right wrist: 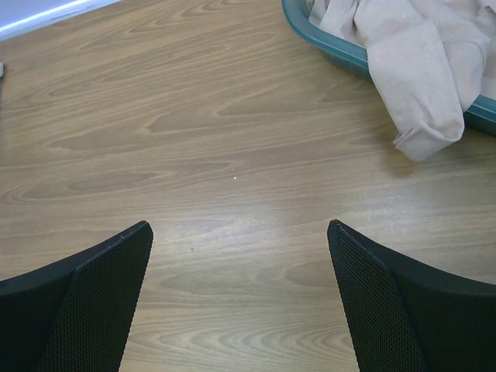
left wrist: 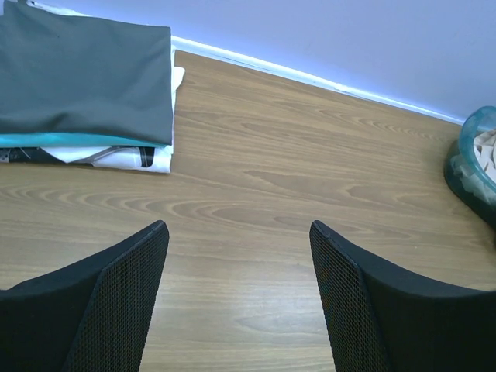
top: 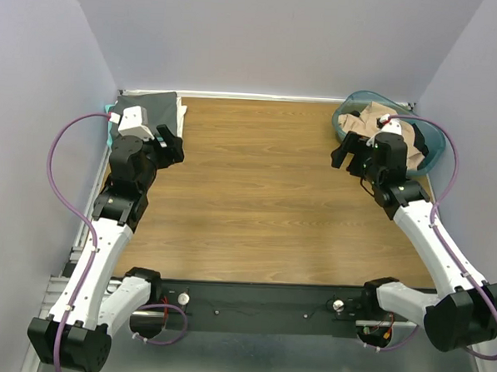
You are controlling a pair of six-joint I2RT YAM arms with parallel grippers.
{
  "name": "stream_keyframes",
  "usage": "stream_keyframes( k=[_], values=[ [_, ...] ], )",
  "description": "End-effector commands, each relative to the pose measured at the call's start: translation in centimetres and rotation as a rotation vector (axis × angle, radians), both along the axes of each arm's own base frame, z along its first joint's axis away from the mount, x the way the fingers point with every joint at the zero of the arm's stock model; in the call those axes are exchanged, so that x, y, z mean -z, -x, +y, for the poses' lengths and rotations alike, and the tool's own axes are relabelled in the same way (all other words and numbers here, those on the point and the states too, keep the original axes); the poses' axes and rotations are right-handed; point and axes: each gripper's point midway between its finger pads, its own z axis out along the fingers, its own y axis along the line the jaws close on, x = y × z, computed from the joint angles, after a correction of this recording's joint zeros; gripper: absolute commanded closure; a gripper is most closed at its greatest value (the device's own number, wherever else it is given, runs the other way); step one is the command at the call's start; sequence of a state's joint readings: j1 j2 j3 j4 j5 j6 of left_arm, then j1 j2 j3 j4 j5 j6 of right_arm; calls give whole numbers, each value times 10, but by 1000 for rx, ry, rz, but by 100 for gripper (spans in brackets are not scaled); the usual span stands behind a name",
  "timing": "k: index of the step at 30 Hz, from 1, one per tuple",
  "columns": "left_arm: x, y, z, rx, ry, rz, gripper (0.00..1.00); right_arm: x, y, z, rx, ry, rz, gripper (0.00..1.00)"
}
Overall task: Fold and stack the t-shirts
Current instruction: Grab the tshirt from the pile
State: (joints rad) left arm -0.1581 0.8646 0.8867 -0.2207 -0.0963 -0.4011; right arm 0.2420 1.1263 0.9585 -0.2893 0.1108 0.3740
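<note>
A stack of folded t-shirts (left wrist: 85, 85) lies at the table's far left corner, dark grey on top, with teal, white and black edges below; it also shows in the top view (top: 162, 108). A tan t-shirt (right wrist: 418, 58) hangs crumpled over the rim of the teal tub (right wrist: 329, 43) at the far right, also seen from above (top: 373, 122). My left gripper (left wrist: 239, 232) is open and empty above bare wood, just right of the stack. My right gripper (right wrist: 240, 229) is open and empty above bare wood, left of the tub.
The wooden table (top: 265, 195) is enclosed by pale walls on three sides. The tub (top: 434, 146) fills the far right corner. Both arms reach in from the near edge, one at each side.
</note>
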Motion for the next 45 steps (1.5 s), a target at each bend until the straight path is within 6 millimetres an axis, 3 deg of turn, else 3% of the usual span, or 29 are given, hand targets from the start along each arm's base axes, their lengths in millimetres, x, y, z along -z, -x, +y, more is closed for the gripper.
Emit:
stream_keyframes(
  k=[1, 12, 17, 20, 24, 30, 35, 38, 41, 42, 45],
  values=[
    [-11, 1, 6, -38, 16, -1, 19, -1, -1, -6, 31, 14, 21, 0],
    [-23, 2, -3, -13, 94, -13, 19, -16, -5, -20, 89, 73, 26, 0],
    [-21, 1, -12, 26, 107, 29, 20, -59, -7, -22, 104, 63, -31, 0],
    [-21, 1, -12, 26, 102, 44, 20, -60, -9, -39, 177, 126, -14, 0],
    [-28, 0, -12, 41, 84, 26, 20, -37, -24, -62, 279, 236, 84, 0],
    [-40, 2, -16, 76, 66, 1, 20, 6, -70, -94, 352, 217, 216, 0],
    [-34, 13, -16, 70, 93, 5, 20, 51, -108, -117, 380, 203, 324, 0],
    [-28, 22, -15, 62, 117, 14, 20, 63, -129, -121, 373, 189, 340, 0],
    [-21, 33, -12, 45, 141, 23, 20, 80, -150, -138, 389, 168, 364, 0],
    [-20, 35, -11, 40, 145, 25, 20, 94, -156, -140, 391, 170, 389, 0],
    [-16, 45, -8, 19, 161, 26, 20, 100, -171, -144, 388, 166, 388, 0]
  ],
)
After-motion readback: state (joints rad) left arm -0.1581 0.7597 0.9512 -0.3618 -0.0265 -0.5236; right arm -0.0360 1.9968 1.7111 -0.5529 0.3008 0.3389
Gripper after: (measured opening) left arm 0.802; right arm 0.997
